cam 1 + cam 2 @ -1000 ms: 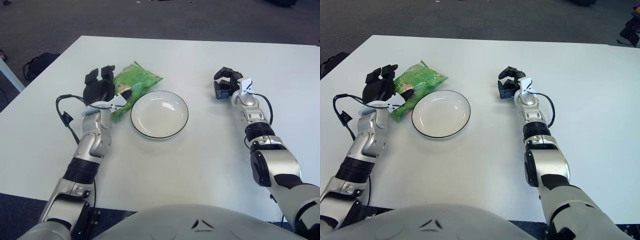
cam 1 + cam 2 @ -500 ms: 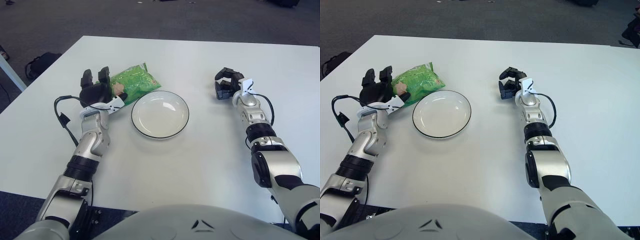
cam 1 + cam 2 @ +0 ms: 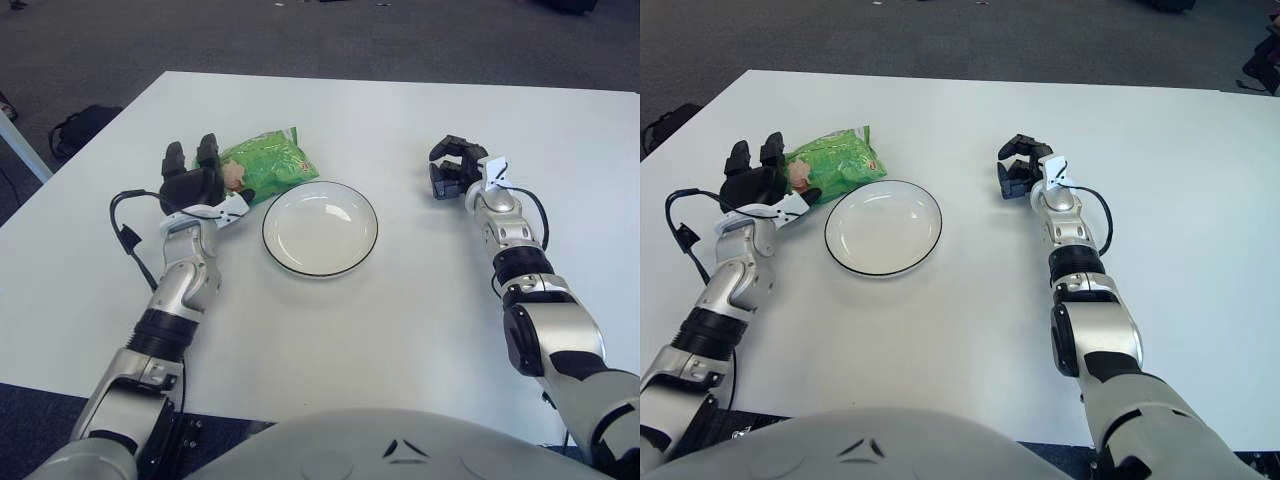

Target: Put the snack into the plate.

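left hand [image 3: 195,180]: wide open beside the green snack bag [image 3: 262,162]
right hand [image 3: 452,168]: clenched, empty
risk: bag slips free before reaching the plate [image 3: 320,228]

left hand [image 3: 196,183] drawn back leftward, green snack bag [image 3: 262,161] turned, still beside plate [image 3: 320,228] rim

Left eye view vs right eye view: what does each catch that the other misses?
Left eye only: a white slanted bar at the left edge, beside the table.
Right eye only: a dark object on the floor, top right.
Both: the left hand open beside the green snack bag just left of the empty plate; the right hand curled and holding nothing, right of the plate.
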